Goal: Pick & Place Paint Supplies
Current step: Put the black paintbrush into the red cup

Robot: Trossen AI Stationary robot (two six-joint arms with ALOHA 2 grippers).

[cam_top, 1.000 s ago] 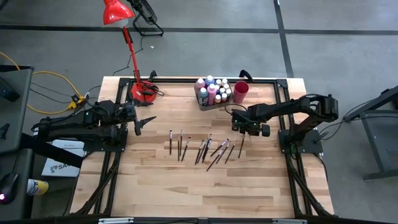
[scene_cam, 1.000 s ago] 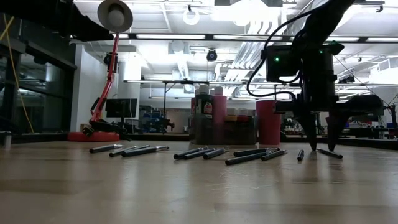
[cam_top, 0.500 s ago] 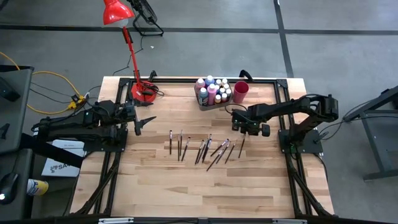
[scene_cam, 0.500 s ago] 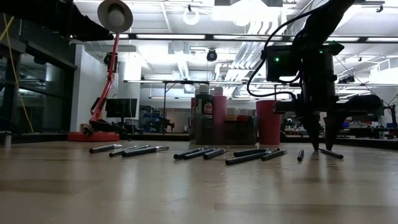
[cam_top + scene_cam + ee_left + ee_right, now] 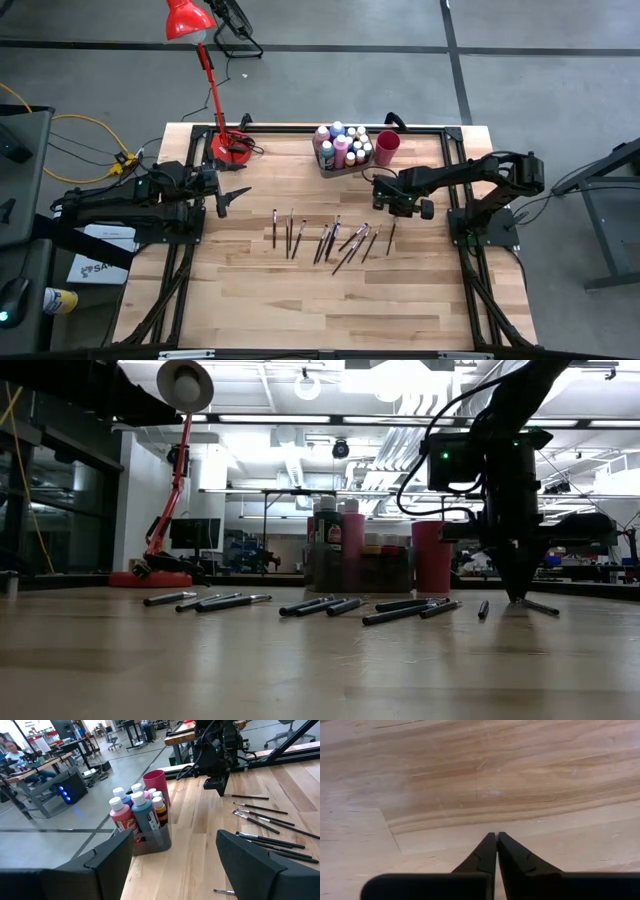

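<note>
Right gripper [image 5: 496,836] in foreground, two dark fingers [image 5: 482,857] pressed together, tips meeting in narrow point, only thin seam between them. Nothing visible between fingers; no brush seen in this view. Dark block of gripper body fills lower edge. Fingertips point at wooden tabletop [image 5: 470,780], light butcher-block with flowing grain. Darker grain band curves across middle of surface. Seam between boards runs diagonally just beside fingers on one side. Faint scratches and small marks on wood farther off.

Robotics lab: workbenches [image 5: 47,767], ceiling ducts [image 5: 300,455]
</note>
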